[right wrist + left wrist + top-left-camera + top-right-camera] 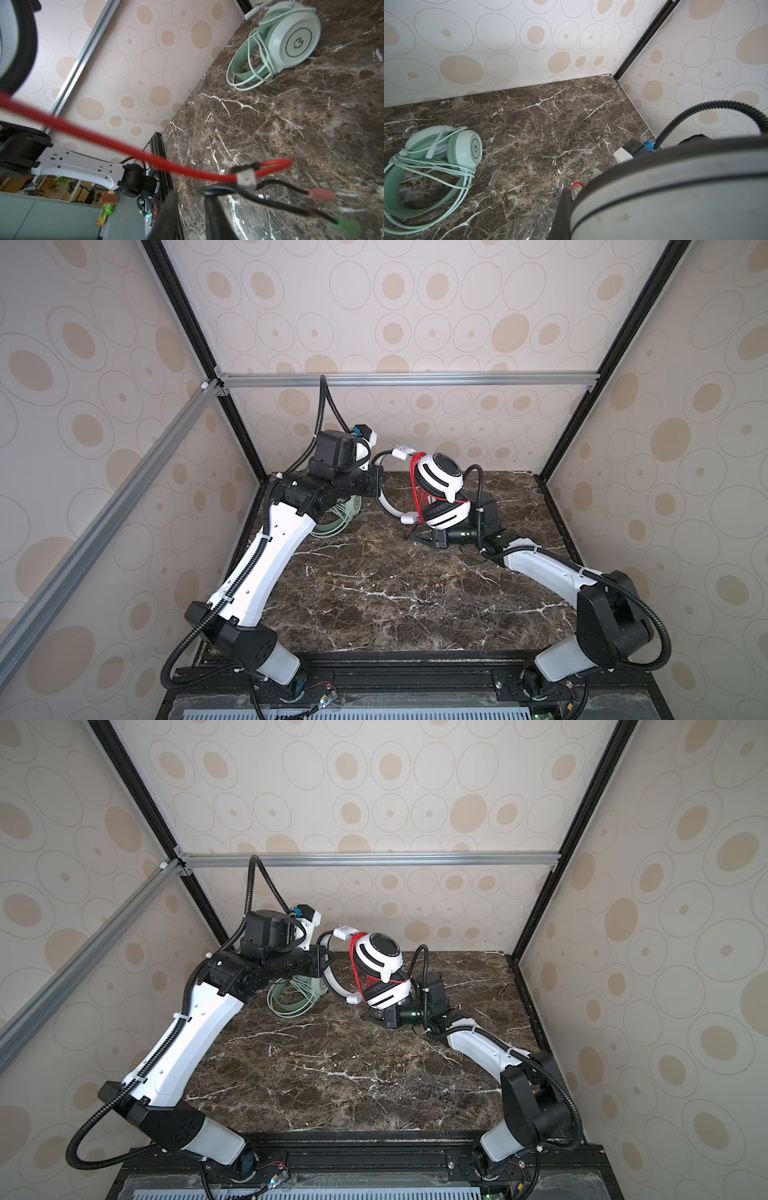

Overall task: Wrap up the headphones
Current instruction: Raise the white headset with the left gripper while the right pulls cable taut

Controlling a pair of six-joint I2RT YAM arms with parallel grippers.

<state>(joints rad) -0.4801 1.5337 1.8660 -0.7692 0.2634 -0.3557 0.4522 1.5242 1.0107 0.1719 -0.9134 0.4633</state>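
The white-and-black headphones (440,477) (380,952) hang above the back of the table, with the thin red cable (417,489) (104,141) wound round the two earcups. My left gripper (380,485) (326,965) is shut on their grey headband (675,197), which fills the lower right of its wrist view. My right gripper (409,536) (368,1016) (191,192) sits low under the lower earcup, its jaws a narrow gap apart. The cable's end piece (246,179), with thin black leads to a red plug (321,195) and a green plug (349,226), lies across one fingertip. The mint green headphones (332,522) (465,149) (295,37) lie at the back left, their cable looped loosely around them.
The dark marble table (374,593) is boxed in by patterned walls on three sides, close behind both grippers. An aluminium bar (407,379) crosses the back wall above them. My left forearm (266,556) hides part of the mint pair in both top views.
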